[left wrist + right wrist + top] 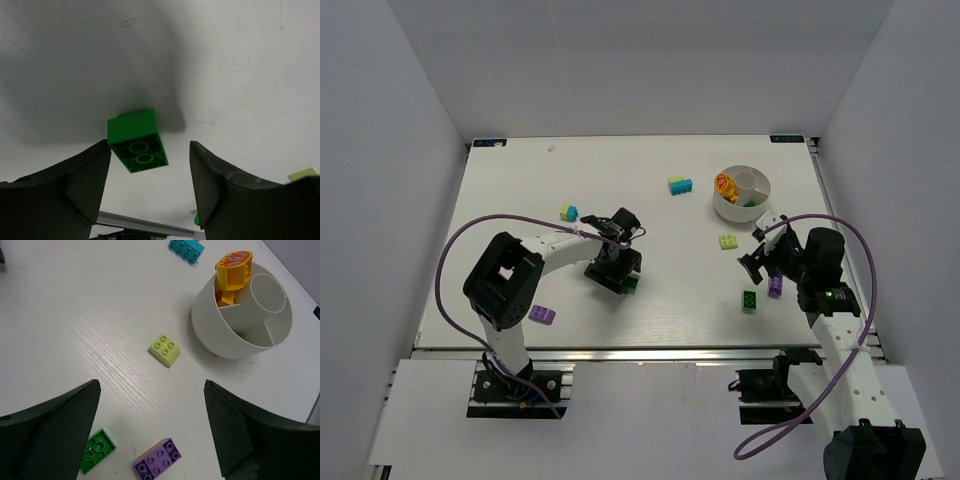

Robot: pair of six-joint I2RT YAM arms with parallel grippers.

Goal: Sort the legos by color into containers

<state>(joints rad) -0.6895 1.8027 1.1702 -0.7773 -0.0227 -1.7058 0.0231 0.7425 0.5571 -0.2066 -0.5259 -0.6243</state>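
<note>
Left gripper (pixel 150 152): spread wide, low over the table (pixel 520 180), near the centre.
Green brick (pixel 137 141): on the table between the left fingers, tipped so its hollow underside showed; contact with either finger could not be told.
Right gripper (pixel 150 390): spread, holding nothing, at the near right.
White bowl (pixel 210 320): far right, with an orange-yellow piece (pixel 232 270) in one compartment.
Pale yellow-green brick (pixel 165 349): on the table just in front of the bowl.
Second green brick (pixel 97 450) and purple brick (pixel 157 460): near right, below the right gripper, apart from each other.
Cyan brick (pixel 186 247): far, left of the bowl.
</note>
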